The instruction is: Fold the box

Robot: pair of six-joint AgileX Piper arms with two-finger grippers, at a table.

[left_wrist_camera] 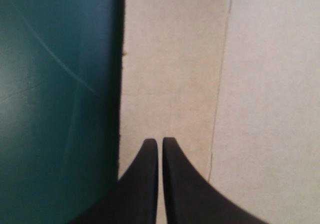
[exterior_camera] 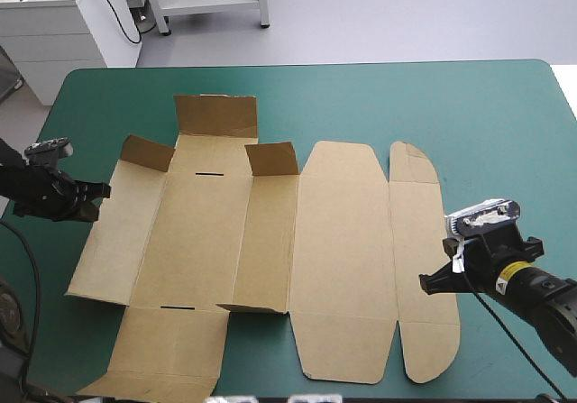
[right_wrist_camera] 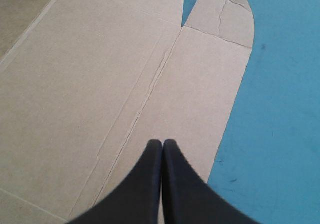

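Box: bare counter beyond its right edge.
Left fingers: nearly meeting, over box's left edge.
Right fingers: closed; only here we see cracked creases.

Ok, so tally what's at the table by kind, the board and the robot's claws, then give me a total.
box: 1
claws: 2 (left claw, right claw)
Total: 3
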